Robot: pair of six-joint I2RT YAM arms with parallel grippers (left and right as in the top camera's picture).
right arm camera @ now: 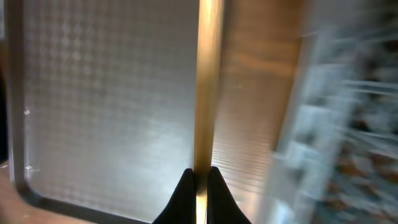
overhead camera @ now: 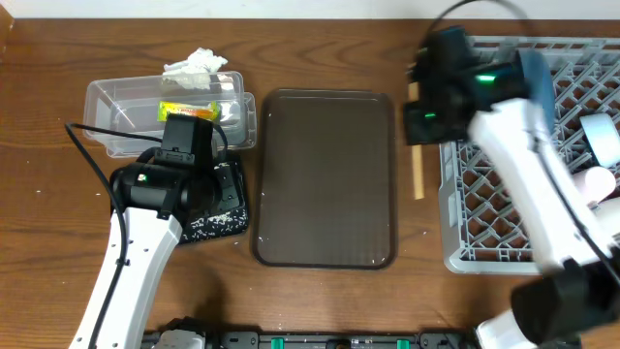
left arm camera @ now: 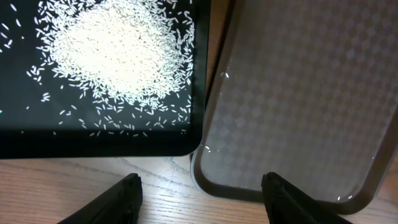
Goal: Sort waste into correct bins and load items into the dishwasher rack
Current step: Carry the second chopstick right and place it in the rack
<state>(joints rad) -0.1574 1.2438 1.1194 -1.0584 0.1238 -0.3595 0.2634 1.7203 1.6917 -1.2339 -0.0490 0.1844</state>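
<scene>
While right end effector (right arm camera: 200,173) is pinching the chopstick (right arm camera: 208,81) narrowly, slippage is threatening; left end effector (left arm camera: 202,182) is hanging apart.

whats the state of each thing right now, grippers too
left gripper, open, holding nothing
right gripper, shut on chopstick
rice, heaped in black tray
wrapper, lying inside clear tub
tissue, crumpled, at the clear tub's far rim
blue plate, in the rack
</scene>
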